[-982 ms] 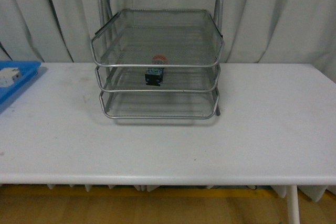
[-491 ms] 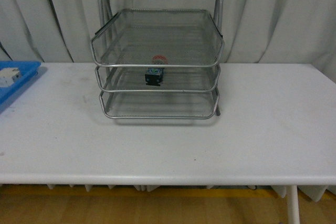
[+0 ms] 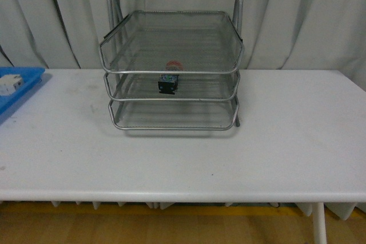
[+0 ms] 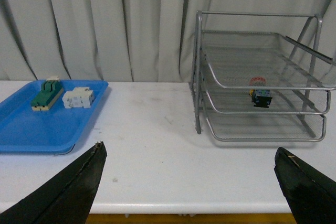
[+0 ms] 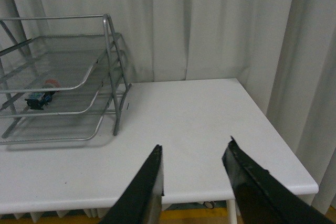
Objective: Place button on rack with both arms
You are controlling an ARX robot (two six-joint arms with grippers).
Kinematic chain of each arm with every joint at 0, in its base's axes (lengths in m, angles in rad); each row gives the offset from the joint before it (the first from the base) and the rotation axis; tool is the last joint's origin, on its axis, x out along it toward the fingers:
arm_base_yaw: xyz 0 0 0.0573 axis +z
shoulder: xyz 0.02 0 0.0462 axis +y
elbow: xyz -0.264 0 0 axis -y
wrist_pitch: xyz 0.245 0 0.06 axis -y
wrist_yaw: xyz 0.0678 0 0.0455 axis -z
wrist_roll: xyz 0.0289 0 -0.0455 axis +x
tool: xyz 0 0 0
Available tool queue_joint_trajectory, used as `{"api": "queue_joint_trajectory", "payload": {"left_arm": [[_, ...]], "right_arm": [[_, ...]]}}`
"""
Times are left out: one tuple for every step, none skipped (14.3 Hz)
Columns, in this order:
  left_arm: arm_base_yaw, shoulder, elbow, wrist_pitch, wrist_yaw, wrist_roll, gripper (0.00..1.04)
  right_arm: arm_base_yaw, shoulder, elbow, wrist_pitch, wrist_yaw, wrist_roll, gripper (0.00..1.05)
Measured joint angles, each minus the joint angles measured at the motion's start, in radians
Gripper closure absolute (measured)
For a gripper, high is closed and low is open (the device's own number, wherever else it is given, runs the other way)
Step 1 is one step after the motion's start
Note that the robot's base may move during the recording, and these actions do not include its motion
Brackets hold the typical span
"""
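1 button (image 3: 169,79) sits in the 3-tier rack's (image 3: 171,71) middle tray.

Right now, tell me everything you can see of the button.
The button is small, with a round red cap on a dark blocky body that shows bluish parts. It rests on the mesh of the middle tray of the rack, near that tray's front rim and roughly centred across it. Its cap points toward the back. Nothing but the tray touches it; neither pincer is near it.
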Motion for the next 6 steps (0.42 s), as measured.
{"api": "queue_joint_trajectory", "payload": {"left_arm": [[0.0, 0.0, 0.0, -0.001, 0.0, 0.0, 0.07], [0.0, 0.0, 0.0, -0.001, 0.0, 0.0, 0.07], [0.0, 0.0, 0.0, -0.001, 0.0, 0.0, 0.07], [0.0, 0.0, 0.0, -0.001, 0.0, 0.0, 0.07], [0.0, 0.0, 0.0, -0.001, 0.0, 0.0, 0.07], [0.0, 0.0, 0.0, -0.001, 0.0, 0.0, 0.07]], "right_arm": [[0.0, 0.0, 0.0, 0.0, 0.0, 0.0, 0.6], [0.0, 0.0, 0.0, 0.0, 0.0, 0.0, 0.47], [0.0, 0.0, 0.0, 0.0, 0.0, 0.0, 0.34], [0.0, 0.0, 0.0, 0.0, 0.0, 0.0, 0.19], [0.0, 0.0, 0.0, 0.0, 0.0, 0.0, 0.14], [0.0, 0.0, 0.0, 0.0, 0.0, 0.0, 0.09]]}}
